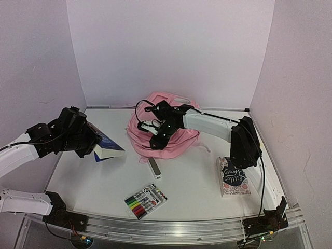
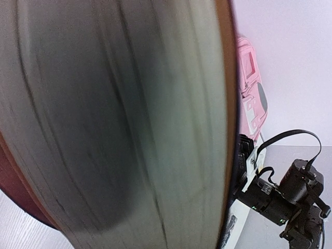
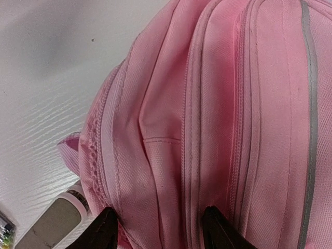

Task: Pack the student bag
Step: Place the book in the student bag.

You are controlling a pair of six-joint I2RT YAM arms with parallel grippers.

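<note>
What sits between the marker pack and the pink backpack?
A small white-and-grey oblong item lies on the table between the marker pack and backpack, close to the backpack's edge. Top view shows it.

title "Little Women" in script, on floral book (image 1: 233,177) cover

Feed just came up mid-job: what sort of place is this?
Probably a lab robot cell: plain white panel walls enclose a white tabletop, with an aluminium mounting rail along its near edge.
</note>
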